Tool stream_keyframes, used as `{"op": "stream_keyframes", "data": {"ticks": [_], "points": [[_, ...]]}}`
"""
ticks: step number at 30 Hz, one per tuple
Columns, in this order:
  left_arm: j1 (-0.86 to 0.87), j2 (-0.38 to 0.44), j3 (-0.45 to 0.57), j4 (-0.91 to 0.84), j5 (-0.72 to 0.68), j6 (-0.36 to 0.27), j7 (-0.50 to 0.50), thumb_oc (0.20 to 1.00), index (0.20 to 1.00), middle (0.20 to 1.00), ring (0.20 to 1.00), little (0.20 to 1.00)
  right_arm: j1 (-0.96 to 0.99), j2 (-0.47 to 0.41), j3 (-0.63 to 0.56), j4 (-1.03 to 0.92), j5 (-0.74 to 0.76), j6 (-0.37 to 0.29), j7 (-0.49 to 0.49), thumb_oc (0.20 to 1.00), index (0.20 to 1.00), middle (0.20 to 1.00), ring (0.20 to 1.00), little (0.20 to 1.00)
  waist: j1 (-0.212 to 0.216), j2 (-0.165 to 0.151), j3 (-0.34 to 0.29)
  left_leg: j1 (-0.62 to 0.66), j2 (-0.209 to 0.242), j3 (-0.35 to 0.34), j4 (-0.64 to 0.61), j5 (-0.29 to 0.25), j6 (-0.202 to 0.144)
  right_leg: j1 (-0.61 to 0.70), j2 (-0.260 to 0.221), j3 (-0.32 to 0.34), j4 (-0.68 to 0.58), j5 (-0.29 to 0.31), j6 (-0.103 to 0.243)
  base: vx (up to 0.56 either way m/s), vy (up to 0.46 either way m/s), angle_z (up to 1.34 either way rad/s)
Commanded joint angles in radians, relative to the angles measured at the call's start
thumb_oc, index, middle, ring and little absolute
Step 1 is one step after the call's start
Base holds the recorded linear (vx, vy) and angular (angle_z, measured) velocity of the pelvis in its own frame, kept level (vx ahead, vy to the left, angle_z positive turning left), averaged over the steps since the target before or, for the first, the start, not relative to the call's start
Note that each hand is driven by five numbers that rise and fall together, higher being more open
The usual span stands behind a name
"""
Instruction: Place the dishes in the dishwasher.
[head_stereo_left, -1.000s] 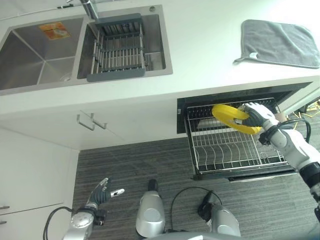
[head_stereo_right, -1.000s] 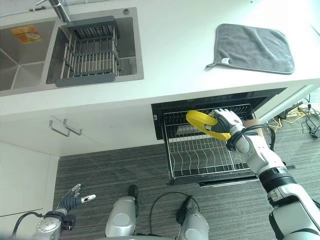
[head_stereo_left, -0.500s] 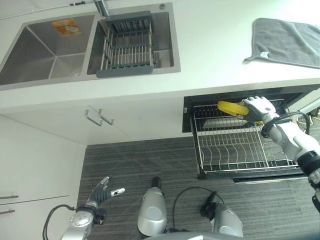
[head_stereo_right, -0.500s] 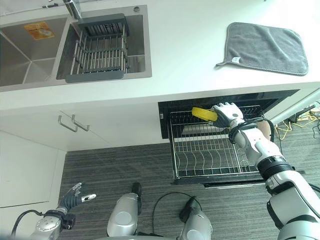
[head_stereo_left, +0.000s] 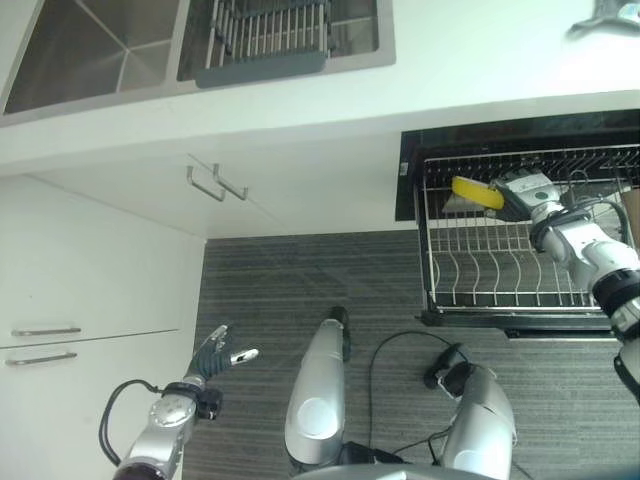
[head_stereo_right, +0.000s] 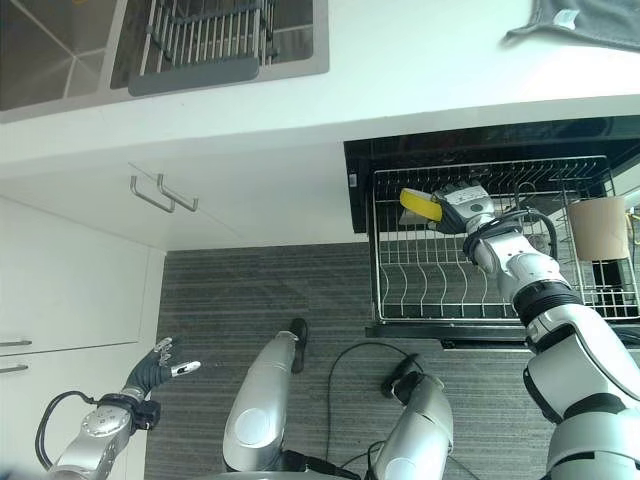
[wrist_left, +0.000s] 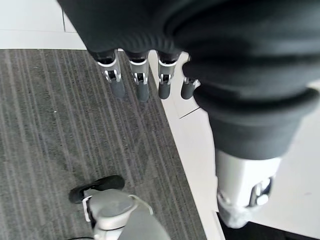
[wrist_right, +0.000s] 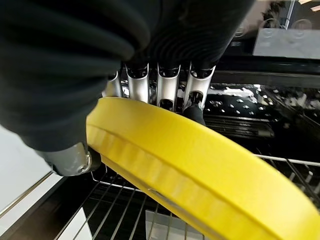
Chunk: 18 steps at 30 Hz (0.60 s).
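1. The right hand (head_stereo_right: 462, 208) grips the yellow plate (head_stereo_left: 476, 192), fingers (wrist_right: 166, 85) curled over its rim and thumb under it.
2. The plate sits tilted over the rear of the pulled-out dishwasher rack (head_stereo_left: 500, 290), its wires just below the hand.
3. A beige cup (head_stereo_right: 598, 228) stands in the rack, to the hand's right, apart from it.
4. The left hand (head_stereo_left: 212, 354) hangs low over the grey floor (wrist_left: 55, 125), fingers straight and relaxed, holding nothing.
5. The sink (head_stereo_left: 120, 45) in the worktop (head_stereo_left: 480, 50) lies well away from both hands.
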Motion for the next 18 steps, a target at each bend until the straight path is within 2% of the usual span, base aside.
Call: {"op": "stream_keyframes", "data": {"ticks": [1, 3, 5, 9, 14, 15, 16, 17, 18], "points": [[0.067, 0.080, -0.004, -0.038, -0.051, -0.044, 0.035, 1.000, 1.000, 1.000, 1.000, 1.000, -0.055, -0.022, -0.002, -0.014, -0.032, -0.016, -0.129, 0.200, 0.200, 0.200, 0.200, 0.200, 0.018, -0.027, -0.075, 0.039, 0.054, -0.063, -0.104, 0.047, -0.033, 0.061, -0.078, 0.086, -0.022, -0.026, 0.124, -0.07, 0.052, -0.01], [0.064, 0.082, -0.010, -0.043, -0.066, -0.043, 0.049, 1.000, 1.000, 1.000, 1.000, 1.000, -0.067, -0.024, 0.003, -0.018, -0.051, -0.018, -0.167, 0.200, 0.200, 0.200, 0.200, 0.200, 0.017, -0.022, -0.070, 0.022, 0.051, -0.065, -0.094, 0.043, -0.032, 0.038, -0.084, 0.095, -0.002, -0.032, 0.125, -0.06, 0.049, -0.05], [0.063, 0.081, -0.014, -0.044, -0.068, -0.054, 0.049, 1.000, 1.000, 1.000, 1.000, 1.000, -0.060, -0.010, -0.001, -0.011, -0.060, 0.021, -0.191, 0.200, 0.200, 0.200, 0.200, 0.200, 0.016, -0.021, -0.066, -0.003, 0.052, -0.067, -0.093, 0.048, -0.033, 0.005, -0.091, 0.110, 0.007, -0.031, 0.131, -0.08, 0.027, 0.00], [0.047, 0.088, -0.028, -0.053, -0.077, -0.084, 0.058, 1.000, 1.000, 1.000, 1.000, 1.000, -0.074, 0.020, 0.008, 0.045, -0.038, 0.053, -0.156, 0.200, 0.200, 0.200, 0.200, 0.200, 0.019, -0.014, -0.057, -0.032, 0.054, -0.067, -0.108, 0.062, -0.033, -0.031, -0.097, 0.115, 0.008, -0.031, 0.134, -0.10, 0.016, -0.02], [0.018, 0.094, -0.030, -0.072, -0.086, -0.075, 0.064, 1.000, 1.000, 1.000, 1.000, 1.000, -0.085, 0.061, 0.024, 0.092, -0.002, 0.082, -0.051, 0.200, 0.200, 0.200, 0.200, 0.200, 0.025, -0.011, -0.048, -0.055, 0.053, -0.063, -0.112, 0.067, -0.031, -0.061, -0.102, 0.118, 0.019, -0.035, 0.133, -0.07, 0.011, -0.01], [0.015, 0.095, -0.030, -0.074, -0.087, -0.071, 0.065, 1.000, 1.000, 1.000, 1.000, 1.000, -0.087, 0.066, 0.025, 0.096, 0.020, 0.091, 0.005, 0.200, 0.200, 0.200, 0.200, 0.200, 0.026, -0.013, -0.047, -0.060, 0.052, -0.064, -0.110, 0.067, -0.031, -0.065, -0.102, 0.119, 0.022, -0.035, 0.132, -0.05, 0.003, 0.01], [0.012, 0.095, -0.026, -0.082, -0.086, -0.061, 0.064, 1.000, 1.000, 1.000, 1.000, 1.000, -0.083, 0.069, 0.030, 0.096, 0.008, 0.092, 0.001, 0.200, 0.200, 0.200, 0.200, 0.200, 0.026, -0.013, -0.045, -0.063, 0.052, -0.064, -0.110, 0.068, -0.031, -0.068, -0.102, 0.118, 0.020, -0.035, 0.131, -0.03, 0.001, 0.02], [0.009, 0.096, -0.025, -0.084, -0.086, -0.055, 0.064, 1.000, 1.000, 1.000, 1.000, 1.000, -0.084, 0.076, 0.033, 0.101, 0.036, 0.109, 0.042, 0.200, 0.200, 0.200, 0.200, 0.200, 0.027, -0.017, -0.044, -0.067, 0.052, -0.065, -0.109, 0.067, -0.030, -0.074, -0.103, 0.119, 0.026, -0.037, 0.130, -0.04, 0.002, 0.01], [0.004, 0.094, -0.030, -0.086, -0.084, -0.052, 0.066, 1.000, 1.000, 1.000, 1.000, 1.000, -0.075, 0.097, 0.028, 0.114, 0.062, 0.158, 0.103, 0.200, 0.200, 0.200, 0.200, 0.200, 0.029, -0.019, -0.042, -0.071, 0.052, -0.064, -0.111, 0.070, -0.030, -0.081, -0.103, 0.121, 0.027, -0.035, 0.130, -0.04, 0.002, 0.00]]}}
